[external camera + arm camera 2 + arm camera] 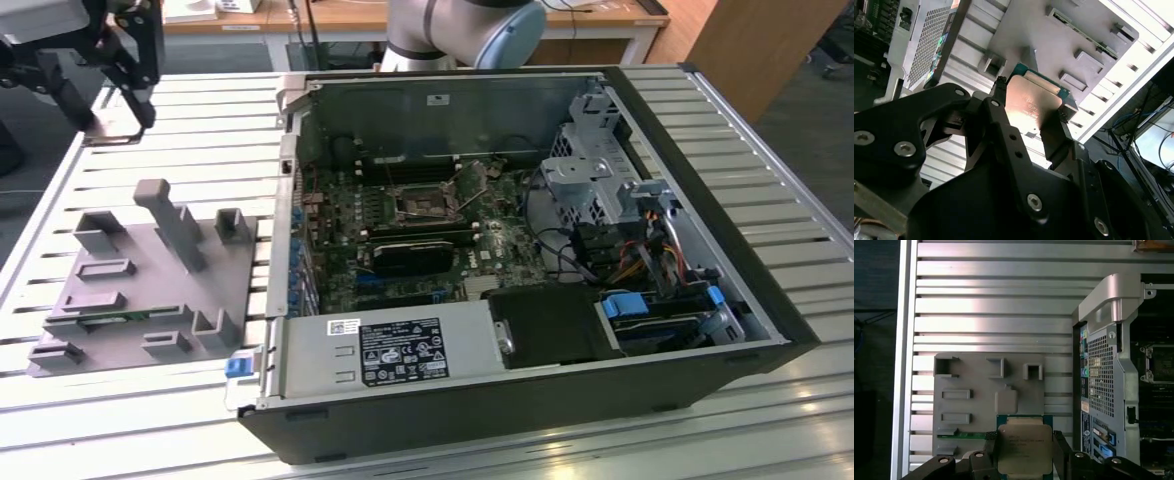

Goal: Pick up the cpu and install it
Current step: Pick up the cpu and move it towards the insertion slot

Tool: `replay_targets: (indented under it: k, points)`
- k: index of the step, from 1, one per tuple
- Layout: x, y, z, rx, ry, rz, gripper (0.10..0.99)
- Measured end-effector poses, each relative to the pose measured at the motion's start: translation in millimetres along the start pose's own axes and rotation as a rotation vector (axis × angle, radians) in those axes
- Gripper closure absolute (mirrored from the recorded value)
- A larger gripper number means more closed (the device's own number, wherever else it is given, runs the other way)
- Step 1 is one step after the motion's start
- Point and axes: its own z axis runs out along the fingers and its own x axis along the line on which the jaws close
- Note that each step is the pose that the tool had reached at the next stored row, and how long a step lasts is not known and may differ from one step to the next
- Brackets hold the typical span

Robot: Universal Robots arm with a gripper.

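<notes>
Gripper (1025, 442) fingers clamp the cpu (1024, 450) by two opposite edges, as both wrist views show, and its shiny metal top is plain in the first wrist view. The chip hangs clear of the grey holder tray (979, 385), which lies on the slatted bench (994, 305). Just beside the tray stands the open computer case (534, 250), with the motherboard socket (424, 205) inside. In the exterior view the gripper hangs over the bench at the exterior view's left.
</notes>
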Motion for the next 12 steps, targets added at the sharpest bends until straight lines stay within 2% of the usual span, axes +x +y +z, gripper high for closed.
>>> replay_targets:
  k: [12]
  points:
    - [-35.2, 0.8, 0.1, 0.000, 0.0002, -0.004, 0.561]
